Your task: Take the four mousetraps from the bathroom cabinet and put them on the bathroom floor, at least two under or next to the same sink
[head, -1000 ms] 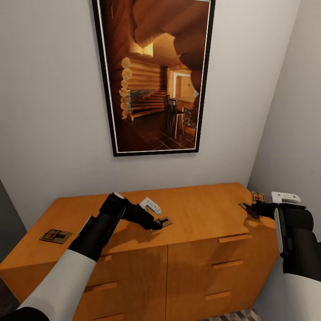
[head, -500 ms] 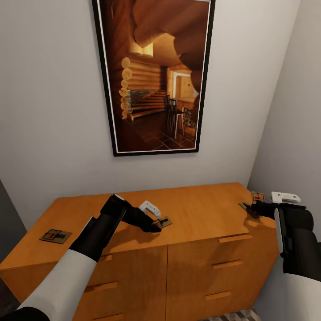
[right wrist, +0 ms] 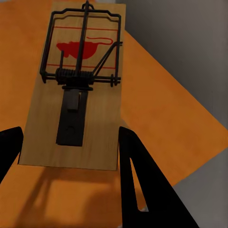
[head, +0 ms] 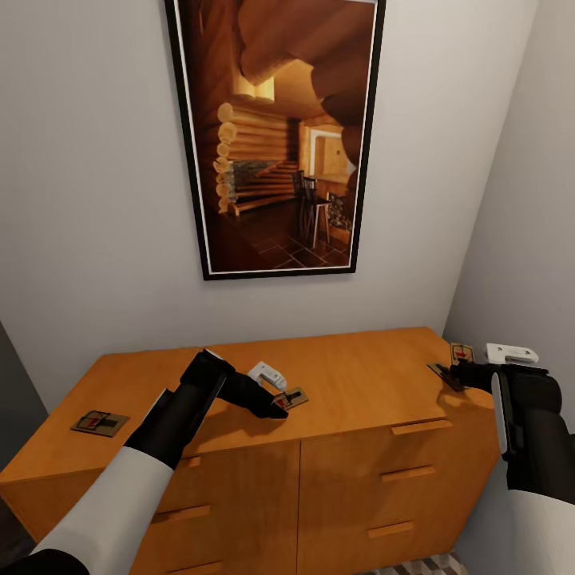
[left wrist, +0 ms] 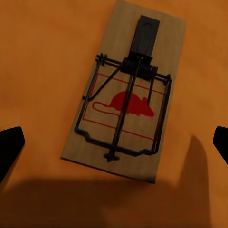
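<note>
The orange-brown cabinet (head: 351,375) stands against the wall. Four mousetraps show in the head view. One (head: 98,422) lies at the top's far left end. Another mousetrap (head: 292,397) (left wrist: 126,95) lies mid-top, red mouse mark up, just beyond my left gripper (head: 278,408) (left wrist: 114,142). That gripper is open, its fingertips (left wrist: 9,147) set wider than the board and apart from it. At the right corner my right gripper (head: 457,370) (right wrist: 69,135) is shut on a mousetrap (head: 461,352) (right wrist: 76,90), held by its long edges a little above the top. The sink is out of view.
A tall framed picture (head: 275,136) of a log interior hangs over the cabinet. A grey side wall (head: 527,200) stands close on the right. A bit of patterned bathroom floor (head: 415,567) shows below the drawers (head: 407,475).
My left gripper has sunk a little closer to the middle mousetrap. The right arm and its mousetrap have stayed still.
</note>
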### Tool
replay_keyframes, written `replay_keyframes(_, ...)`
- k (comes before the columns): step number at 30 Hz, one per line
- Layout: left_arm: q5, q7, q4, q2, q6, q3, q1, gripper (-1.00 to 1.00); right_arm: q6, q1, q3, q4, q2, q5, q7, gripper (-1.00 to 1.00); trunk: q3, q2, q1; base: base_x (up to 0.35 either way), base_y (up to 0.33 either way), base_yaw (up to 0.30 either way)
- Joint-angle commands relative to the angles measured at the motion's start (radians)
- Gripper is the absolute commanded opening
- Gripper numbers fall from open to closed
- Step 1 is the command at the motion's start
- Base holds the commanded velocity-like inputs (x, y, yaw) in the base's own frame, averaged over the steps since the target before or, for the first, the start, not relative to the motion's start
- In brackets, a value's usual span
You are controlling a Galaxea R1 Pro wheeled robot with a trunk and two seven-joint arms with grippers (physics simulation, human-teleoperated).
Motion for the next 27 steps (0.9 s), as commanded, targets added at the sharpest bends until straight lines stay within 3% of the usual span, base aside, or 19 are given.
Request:
replay_keyframes(1,-0.012,-0.010,0.001,0.000,0.012,0.000,0.000,1.00,0.004,-0.001,-0.001,-0.001,0.000,0.008,0.009,-1.00,-0.001,-0.001,0.000,0.000,0.000,0.000)
replay_keyframes(27,-0.017,-0.009,0.006,0.003,0.031,0.003,0.000,1.00,0.004,-0.001,-0.001,-0.001,0.000,0.009,0.009,-1.00,-0.001,-0.001,0.000,0.000,0.000,0.000)
